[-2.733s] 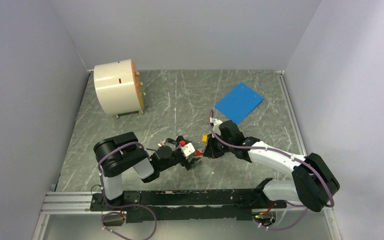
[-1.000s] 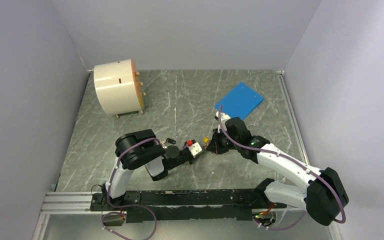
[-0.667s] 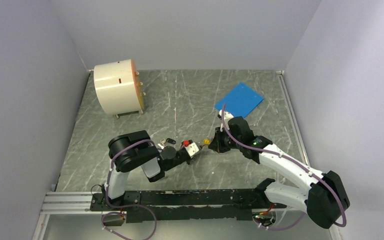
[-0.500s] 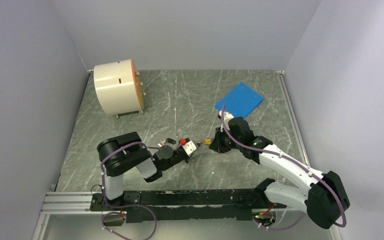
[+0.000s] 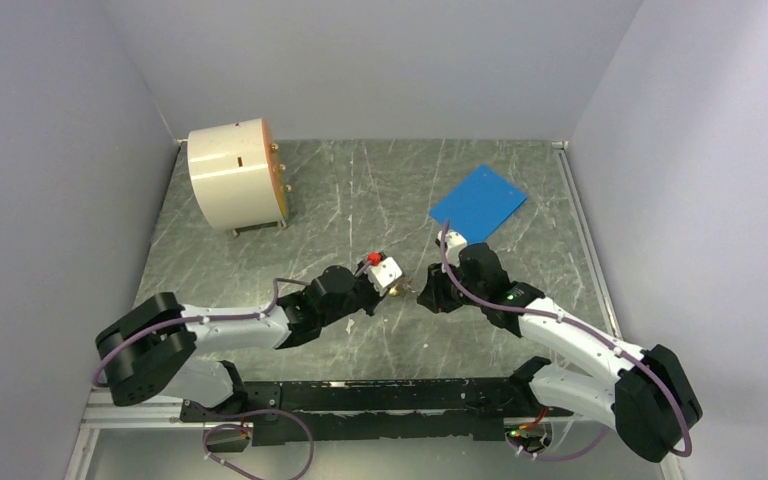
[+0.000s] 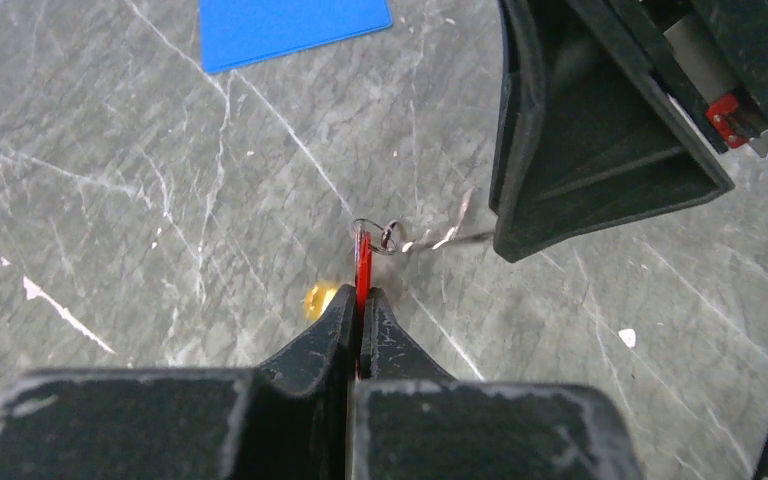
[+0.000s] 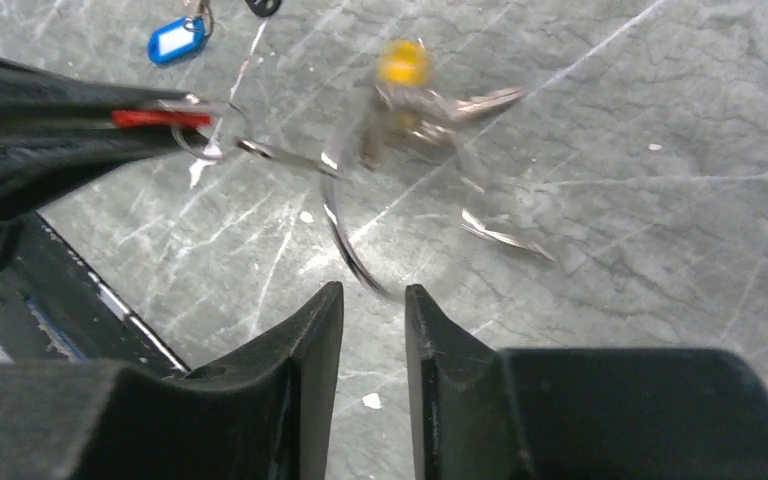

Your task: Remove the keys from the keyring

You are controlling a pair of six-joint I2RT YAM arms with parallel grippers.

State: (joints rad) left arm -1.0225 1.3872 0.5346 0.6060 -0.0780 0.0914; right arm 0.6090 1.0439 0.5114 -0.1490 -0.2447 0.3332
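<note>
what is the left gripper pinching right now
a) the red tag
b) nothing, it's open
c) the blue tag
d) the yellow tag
a: in the left wrist view the left gripper is closed on the red tag, while the yellow tag sits off to one side, clear of its fingers.

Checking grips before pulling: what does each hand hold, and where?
Left hand pinches the red key by its plastic tag. Right hand, fingers apart, meets the blurred keyring; a hold cannot be told.
</note>
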